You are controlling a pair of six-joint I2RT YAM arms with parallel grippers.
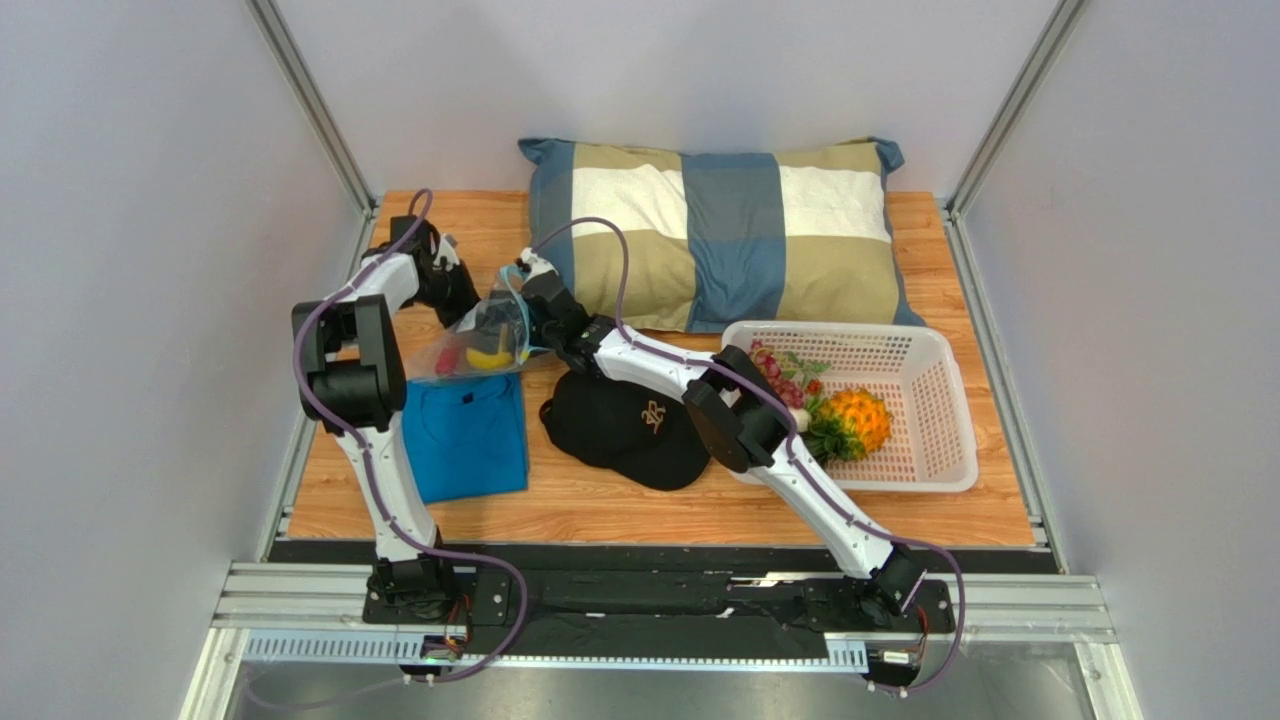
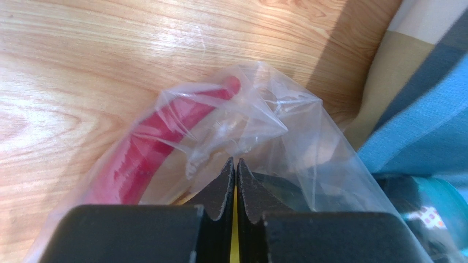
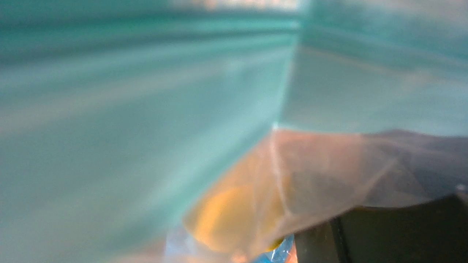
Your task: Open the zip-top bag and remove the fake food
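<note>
**Two pieces in the zip-top bag (image 1: 478, 342), three in the basket (image 1: 939, 357)**

On my screen I see one bag, held between both grippers over the far edge of the blue shirt (image 1: 469, 438). Its long axis runs left to right, a little slanted. The teal zip strip (image 1: 522, 308) is at the right end, toward the right gripper (image 1: 529, 294). The left gripper (image 2: 235, 164) has its fingers pressed together over the clear plastic near the middle of the bag's far side. The right gripper's fingers are apart (its camera shows mostly blurred teal). Inside the bag are one banana (image 1: 487, 357) and one chili (image 2: 148, 148). The basket holds one pineapple (image 1: 860, 420), one bunch of grapes (image 1: 774, 368) and one white vegetable (image 1: 801, 423). One black cap (image 1: 624, 428) lies beside the shirt.
</note>
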